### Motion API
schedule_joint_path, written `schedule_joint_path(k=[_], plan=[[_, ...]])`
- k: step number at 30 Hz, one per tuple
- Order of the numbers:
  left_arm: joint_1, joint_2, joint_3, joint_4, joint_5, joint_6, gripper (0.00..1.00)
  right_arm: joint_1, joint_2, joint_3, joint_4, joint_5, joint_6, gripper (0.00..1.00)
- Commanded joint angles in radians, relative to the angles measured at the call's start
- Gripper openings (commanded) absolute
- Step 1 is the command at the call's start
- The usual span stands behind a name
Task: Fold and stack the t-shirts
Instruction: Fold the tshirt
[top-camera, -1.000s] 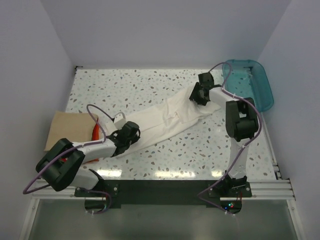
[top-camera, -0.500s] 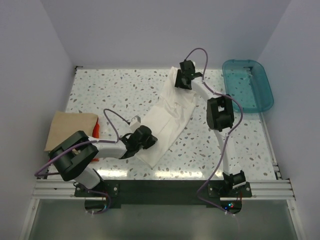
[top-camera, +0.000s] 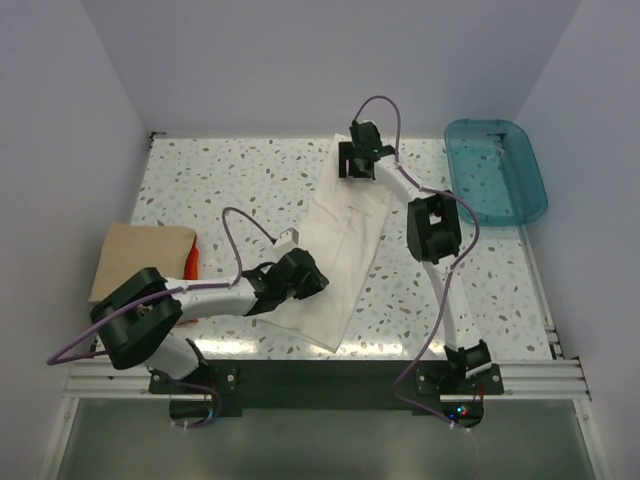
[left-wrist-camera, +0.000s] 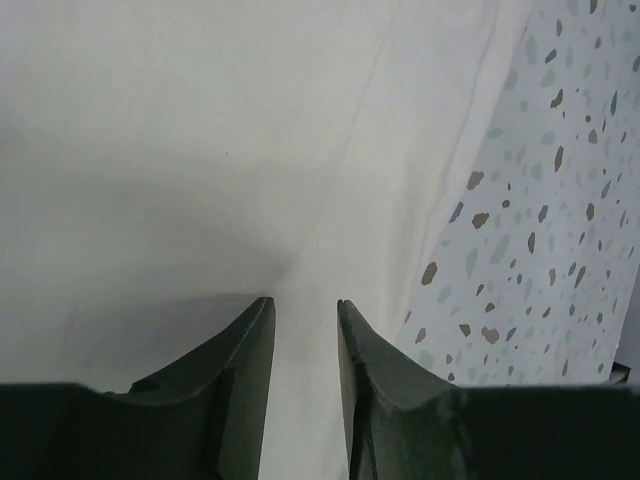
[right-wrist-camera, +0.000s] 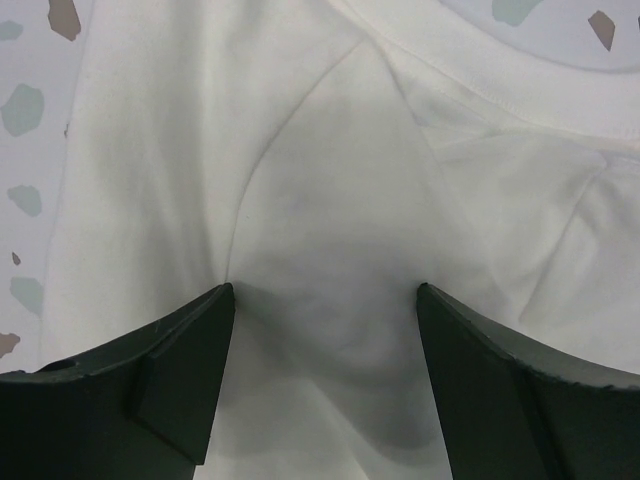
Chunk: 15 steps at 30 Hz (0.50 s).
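A table (top-camera: 230, 180) with a pale terrazzo top, white speckled with grey, brown and bluish flecks, fills the middle of the overhead view; the same speckled surface shows along the right edge of the left wrist view and in the upper corners of the right wrist view. At the upper right of the overhead frame a teal plastic bin (top-camera: 520, 190) of see-through plastic sits at the table's right edge, its long side running up the frame. Plain pale walls (top-camera: 300, 60) enclose the table on the left, far and right sides. Along the bottom of the frame runs a metal rail (top-camera: 320, 375) with a dark plate at its middle.

Red shirt (top-camera: 192, 262) mostly hidden under tan folded square.
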Motion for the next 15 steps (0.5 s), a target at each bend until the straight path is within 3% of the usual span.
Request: schedule_joint_path(k=[1, 6, 15], plan=[[-0.004, -0.076, 0.099, -0.163, -0.136, 0.168, 0.37, -0.001, -0.086, -0.046, -0.049, 0.022, -0.020, 0.78], [-0.004, -0.055, 0.168, -0.331, -0.242, 0.274, 0.32, -0.001, -0.172, -0.107, -0.040, 0.057, 0.001, 0.84], [-0.005, 0.002, 0.117, -0.303, -0.155, 0.383, 0.27, -0.001, -0.313, -0.285, -0.012, 0.045, 0.126, 0.85]])
